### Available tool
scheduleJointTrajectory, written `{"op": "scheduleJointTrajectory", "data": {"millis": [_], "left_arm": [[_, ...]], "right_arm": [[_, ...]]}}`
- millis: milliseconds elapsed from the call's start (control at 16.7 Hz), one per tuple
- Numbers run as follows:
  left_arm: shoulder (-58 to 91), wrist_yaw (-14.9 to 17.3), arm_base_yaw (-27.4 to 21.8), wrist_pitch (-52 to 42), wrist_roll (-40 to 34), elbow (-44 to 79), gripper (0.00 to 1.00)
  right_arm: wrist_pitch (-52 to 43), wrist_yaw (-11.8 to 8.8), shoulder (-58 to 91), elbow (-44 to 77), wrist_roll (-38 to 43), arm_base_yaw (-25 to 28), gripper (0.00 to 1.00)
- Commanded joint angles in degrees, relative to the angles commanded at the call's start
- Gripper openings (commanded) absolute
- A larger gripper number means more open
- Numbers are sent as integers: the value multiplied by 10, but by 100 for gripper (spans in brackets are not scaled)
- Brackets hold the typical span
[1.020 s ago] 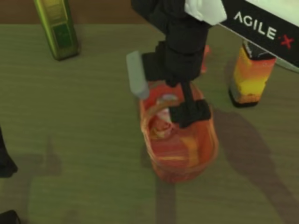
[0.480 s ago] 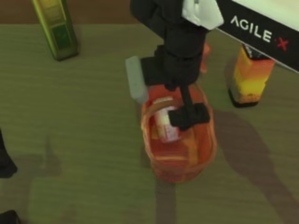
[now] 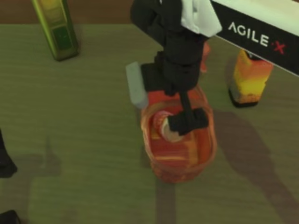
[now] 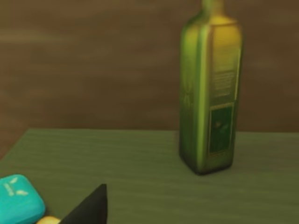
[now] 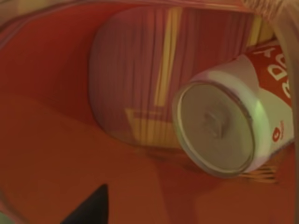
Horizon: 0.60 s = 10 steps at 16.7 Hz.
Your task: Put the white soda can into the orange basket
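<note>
Rendered sim tabletop, green table (image 3: 84, 140), brown backdrop, AgileX arm (image 3: 252, 32)

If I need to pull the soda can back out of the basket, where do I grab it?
Grip the white soda can across its round side wall, coming down from above. It lies tipped inside the orange basket, one flat end facing the right wrist camera, so the ends offer no hold. The arched handle crosses overhead; I'd approach beside it.

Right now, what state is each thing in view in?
white soda can: tipped over, lying inside the basket, free of any grip.
orange basket: upright on the table, holding the can.
right end effector: over the basket, above the can.
left arm: parked at the table's left edge.
green bottle: upright at the far left.
orange-yellow bottle: upright, right of the basket.
</note>
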Motion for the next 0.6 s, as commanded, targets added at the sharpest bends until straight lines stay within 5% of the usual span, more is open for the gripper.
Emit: {"op": "scheduleJointTrajectory", "data": {"millis": [600], "left_arm": [[0, 0, 0, 0, 0, 0, 100]], "right_arm": [[0, 0, 0, 0, 0, 0, 17]]}}
